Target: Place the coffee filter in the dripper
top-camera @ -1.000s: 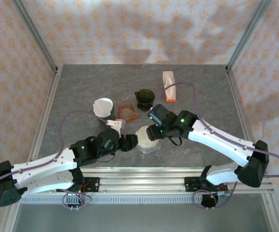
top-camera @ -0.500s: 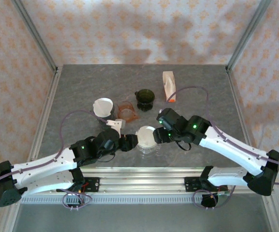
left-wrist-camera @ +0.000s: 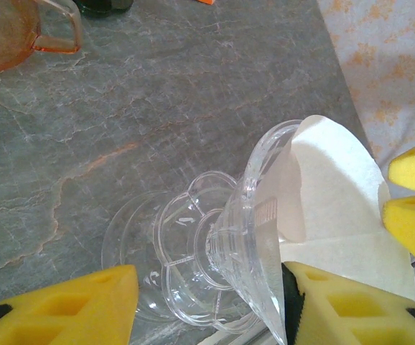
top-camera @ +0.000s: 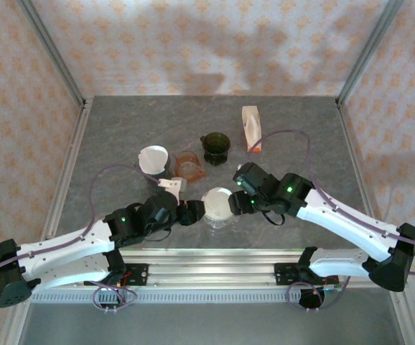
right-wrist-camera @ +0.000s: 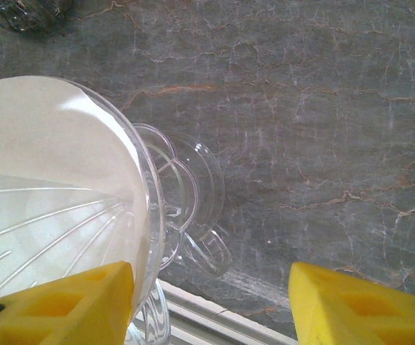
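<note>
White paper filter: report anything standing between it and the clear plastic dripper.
Nothing visible stands between them. The white paper coffee filter already lies inside the clear plastic dripper, spread against the inner wall of its cone.

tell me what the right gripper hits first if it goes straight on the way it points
Most likely the dripper: its clear base and handle sit between the fingers of the open right gripper, with the table behind. Depth is hard to judge.

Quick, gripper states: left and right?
Left gripper: jaws on either side of the dripper; grip cannot be told.
Right gripper: open, holding nothing.
</note>
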`<state>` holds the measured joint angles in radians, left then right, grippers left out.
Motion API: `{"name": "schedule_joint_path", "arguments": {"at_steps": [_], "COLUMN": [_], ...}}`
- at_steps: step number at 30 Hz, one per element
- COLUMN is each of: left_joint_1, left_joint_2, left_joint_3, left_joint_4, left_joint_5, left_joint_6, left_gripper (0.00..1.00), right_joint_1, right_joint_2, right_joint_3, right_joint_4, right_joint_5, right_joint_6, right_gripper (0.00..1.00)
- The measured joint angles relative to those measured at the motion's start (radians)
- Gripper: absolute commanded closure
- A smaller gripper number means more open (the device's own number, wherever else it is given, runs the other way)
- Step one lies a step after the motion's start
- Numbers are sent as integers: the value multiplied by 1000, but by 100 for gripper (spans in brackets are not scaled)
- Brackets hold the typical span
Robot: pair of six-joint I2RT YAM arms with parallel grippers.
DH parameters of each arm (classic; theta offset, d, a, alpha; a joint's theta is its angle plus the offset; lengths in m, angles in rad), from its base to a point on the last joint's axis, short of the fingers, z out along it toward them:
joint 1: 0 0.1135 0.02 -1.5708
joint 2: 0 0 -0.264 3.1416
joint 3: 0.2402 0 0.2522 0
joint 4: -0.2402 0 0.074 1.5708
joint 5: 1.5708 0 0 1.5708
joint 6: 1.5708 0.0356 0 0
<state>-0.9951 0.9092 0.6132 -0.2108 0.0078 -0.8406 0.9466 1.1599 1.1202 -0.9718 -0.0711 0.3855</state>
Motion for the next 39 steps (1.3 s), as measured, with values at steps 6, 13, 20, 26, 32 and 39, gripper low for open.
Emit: {"name": "schedule_joint_path", "arguments": {"at_steps": [6,13,20,26,32,39], "left_joint_1": [0,23,95,95,95,106], "left_joint_2": [-6,-53,-56,-2,40,53], "left_joint_3": [0,0,2,22,42,42], "left_joint_4": [-2,-2,-2,3,7,8], "left_joint_5": [-1,7,34,79,96,101], "left_joint_6": [0,1,14,50,61,58], "left_gripper": [37,30,24,15,28,43], "right_joint_1": [2,6,6,6,6,8], "right_joint_2": [0,0,0,0,0,3], "right_joint_3": [9,9,9,9,9,9], "right_joint_4": [10,16,23,23,23,23], "right_joint_5": [-8,-23,-27,-27,-27,-31], "right_joint_6": [0,0,0,0,0,0], "right_gripper": [42,47,50,51,51,51]}}
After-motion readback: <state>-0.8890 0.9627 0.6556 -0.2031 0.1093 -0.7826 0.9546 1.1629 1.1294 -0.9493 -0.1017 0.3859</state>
